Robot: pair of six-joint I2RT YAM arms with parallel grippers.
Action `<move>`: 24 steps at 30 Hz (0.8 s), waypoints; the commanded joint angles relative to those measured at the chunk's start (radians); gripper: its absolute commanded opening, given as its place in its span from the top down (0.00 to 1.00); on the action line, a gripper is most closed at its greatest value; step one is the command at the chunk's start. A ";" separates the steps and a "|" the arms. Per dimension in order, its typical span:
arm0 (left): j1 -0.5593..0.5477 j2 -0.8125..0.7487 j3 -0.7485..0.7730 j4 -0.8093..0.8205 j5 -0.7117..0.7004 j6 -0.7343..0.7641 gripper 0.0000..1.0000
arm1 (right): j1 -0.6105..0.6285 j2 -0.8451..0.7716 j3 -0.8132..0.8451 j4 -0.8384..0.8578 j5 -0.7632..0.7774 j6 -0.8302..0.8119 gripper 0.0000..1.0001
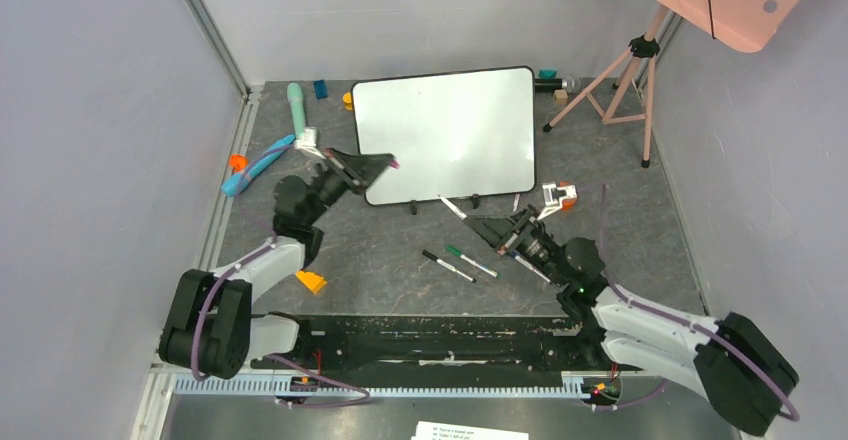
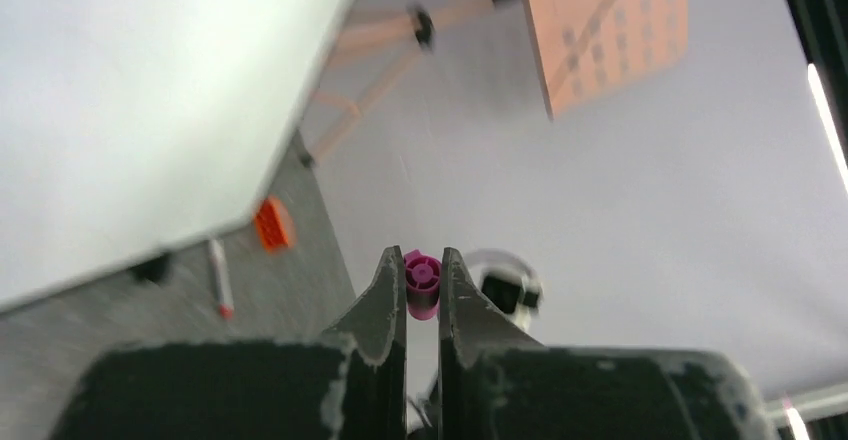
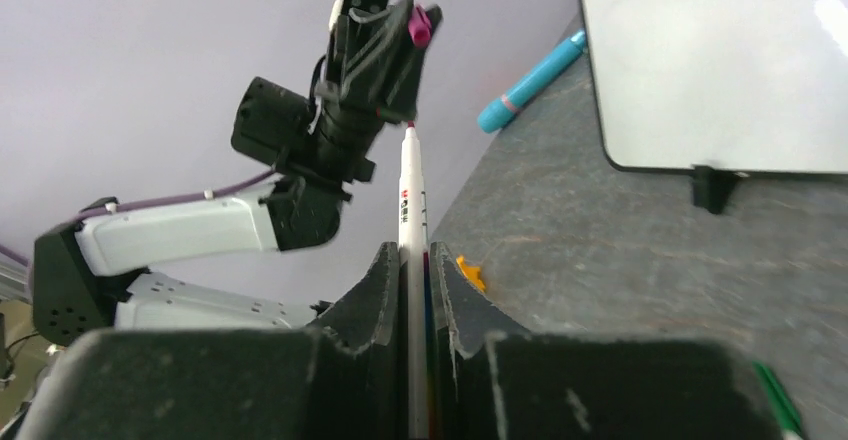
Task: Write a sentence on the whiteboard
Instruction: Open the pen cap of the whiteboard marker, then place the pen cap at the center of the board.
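Note:
The whiteboard [image 1: 445,135] lies in the middle of the table, a large glossy white panel with a thin black frame. Its face is bare white, and the sentence does not show in any view. My left gripper [image 1: 386,163] hovers at the board's lower left corner, shut on a magenta marker cap [image 2: 422,282]. My right gripper [image 1: 482,226] sits just below the board's near edge, shut on a white marker [image 3: 412,200]. The marker's uncapped tip points toward the left arm. The right wrist view shows the board [image 3: 720,60] at upper right.
A black-capped marker [image 1: 448,266] and a green-capped marker [image 1: 470,260] lie between the arms. A blue marker [image 1: 258,165], a mint tube [image 1: 297,105] and an orange wedge [image 1: 311,281] are on the left. A pink tripod [image 1: 620,75] stands at back right.

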 commanded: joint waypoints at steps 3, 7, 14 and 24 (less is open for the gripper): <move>0.274 -0.022 0.005 -0.056 0.113 -0.012 0.98 | -0.079 -0.278 -0.142 -0.231 0.001 -0.051 1.00; 0.218 -0.080 0.033 -0.298 0.090 0.167 0.98 | -0.104 -0.427 -0.082 -0.583 0.120 -0.225 1.00; -0.031 -0.255 0.074 -0.831 -0.234 0.604 0.98 | -0.104 -0.398 0.167 -1.049 0.371 -0.510 1.00; -0.133 -0.157 0.052 -0.998 -0.357 0.773 0.98 | -0.104 -0.215 0.399 -1.333 0.312 -0.568 1.00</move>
